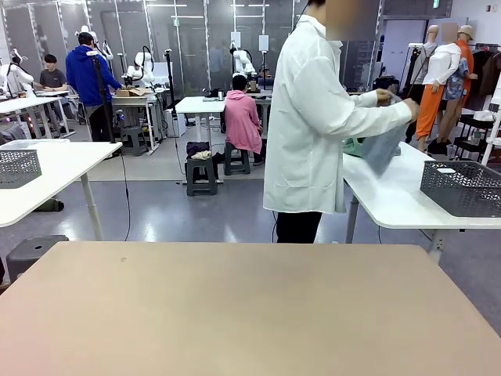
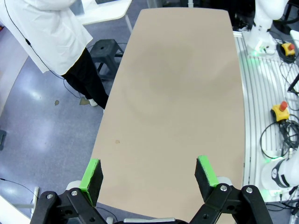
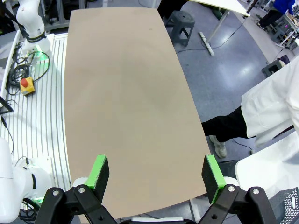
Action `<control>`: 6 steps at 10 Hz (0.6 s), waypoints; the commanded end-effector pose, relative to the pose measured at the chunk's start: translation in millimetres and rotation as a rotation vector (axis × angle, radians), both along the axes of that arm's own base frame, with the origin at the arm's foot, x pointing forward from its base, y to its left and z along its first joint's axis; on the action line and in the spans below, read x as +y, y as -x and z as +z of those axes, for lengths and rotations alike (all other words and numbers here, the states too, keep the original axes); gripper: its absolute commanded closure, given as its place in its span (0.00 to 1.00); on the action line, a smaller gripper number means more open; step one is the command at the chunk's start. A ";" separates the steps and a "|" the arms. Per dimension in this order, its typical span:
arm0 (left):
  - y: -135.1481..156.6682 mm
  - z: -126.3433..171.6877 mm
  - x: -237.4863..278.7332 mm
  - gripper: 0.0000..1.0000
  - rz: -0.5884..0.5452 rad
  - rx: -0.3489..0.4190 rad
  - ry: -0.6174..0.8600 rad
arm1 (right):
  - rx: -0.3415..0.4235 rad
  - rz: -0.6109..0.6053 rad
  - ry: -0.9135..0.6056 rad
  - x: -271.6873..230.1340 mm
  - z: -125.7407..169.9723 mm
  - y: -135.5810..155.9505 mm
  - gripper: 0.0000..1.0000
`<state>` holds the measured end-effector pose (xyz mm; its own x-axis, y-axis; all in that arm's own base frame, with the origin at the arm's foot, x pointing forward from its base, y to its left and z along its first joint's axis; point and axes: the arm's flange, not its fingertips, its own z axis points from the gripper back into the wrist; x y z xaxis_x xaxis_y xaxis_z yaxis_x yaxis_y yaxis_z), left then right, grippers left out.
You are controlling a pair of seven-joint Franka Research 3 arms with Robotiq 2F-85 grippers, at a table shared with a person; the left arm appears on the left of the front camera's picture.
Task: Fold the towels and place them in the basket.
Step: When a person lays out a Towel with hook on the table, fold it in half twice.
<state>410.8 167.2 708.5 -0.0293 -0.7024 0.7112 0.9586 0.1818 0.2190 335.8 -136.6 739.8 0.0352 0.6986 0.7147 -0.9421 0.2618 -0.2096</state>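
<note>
Partly cropped basket (image 1: 458,192) (towel (image 1: 382,150) bunched)

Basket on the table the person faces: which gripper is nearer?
Right. The right gripper hangs over the beige table's right end, with the basket close by on the person's side; the left gripper hangs over the opposite, left end.

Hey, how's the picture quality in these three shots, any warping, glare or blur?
Front view: evenly lit, little warp, the table sharp. Left wrist view: wide-angle warp bows the table's edges; soft glare on the floor. Right wrist view: same bowing, bright glints on the floor.
</note>
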 end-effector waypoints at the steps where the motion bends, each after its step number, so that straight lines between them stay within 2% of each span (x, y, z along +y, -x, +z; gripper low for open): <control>1: -0.4 0.8 -0.8 0.00 -0.001 -0.005 0.000 | -0.009 0.005 0.001 1.1 -0.9 0.2 0.00; 6: -0.4 0.8 -0.8 0.00 -0.001 -0.005 0.000 | -0.009 0.005 0.001 1.1 -0.9 0.2 0.00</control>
